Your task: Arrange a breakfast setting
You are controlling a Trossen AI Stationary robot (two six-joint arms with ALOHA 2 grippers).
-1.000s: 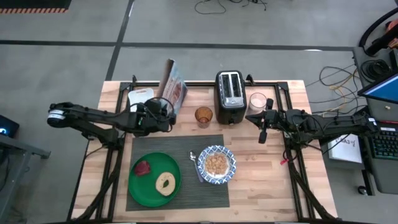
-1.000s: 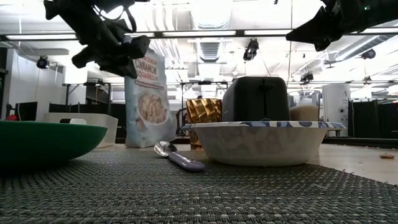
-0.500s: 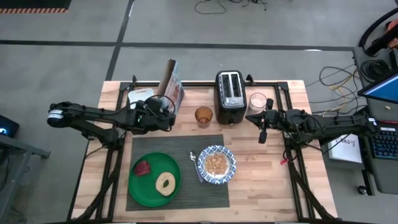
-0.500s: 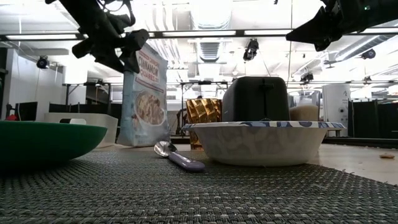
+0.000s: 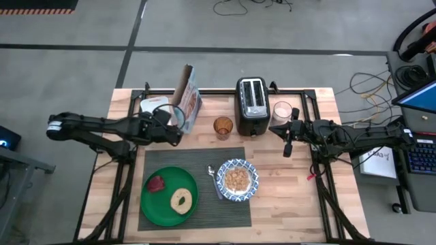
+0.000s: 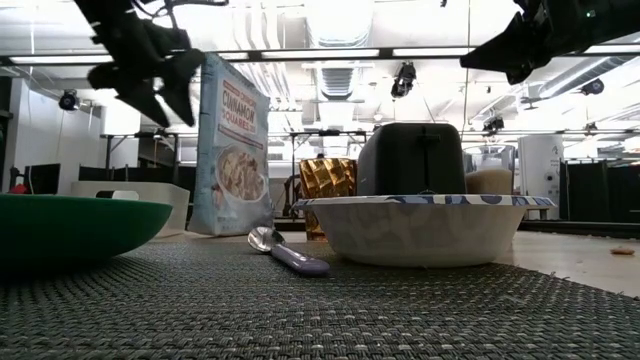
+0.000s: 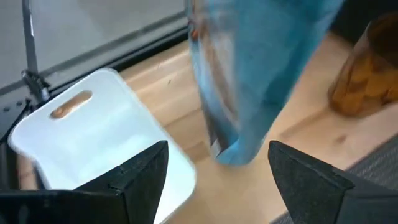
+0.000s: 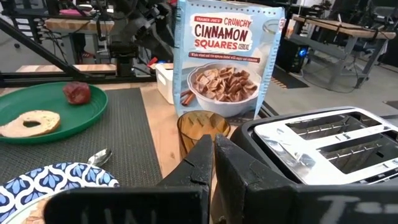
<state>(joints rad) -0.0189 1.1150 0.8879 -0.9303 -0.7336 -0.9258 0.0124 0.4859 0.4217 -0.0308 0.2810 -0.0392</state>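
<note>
The cereal bag (image 8: pixel 229 61) stands upright at the back of the table (image 5: pixel 293 204), between the white tray (image 5: pixel 151 106) and the amber cup (image 5: pixel 223 126), just behind the placemat (image 5: pixel 225 211). Prob. light, thin soft pouch, crinkly and a bit slick, so it'd tip or buckle easily; best taken w/ a gentle pinch on the flat faces near the top edge, not the base. The plate (image 5: pixel 153 201) holds the bagel (image 5: pixel 181 200) and red fruit (image 5: pixel 157 184) on the mat's left; the bowl (image 5: pixel 237 180) w/ cereal in it sits right, spoon (image 5: pixel 215 178) touching its left side. Bowl likely light paper: slides easily. Left gripper (image 7: pixel 214 165) hangs above the table just left of the bag, fingers spread wide, nothing in them; arm reaches in high from the left edge, gripper slanting down. Right gripper (image 8: pixel 214 152) waits above the table to the right of the toaster (image 5: pixel 251 105) by the glass (image 5: pixel 281 111), fingers pressed together, empty, arm stretched in from the right.
</note>
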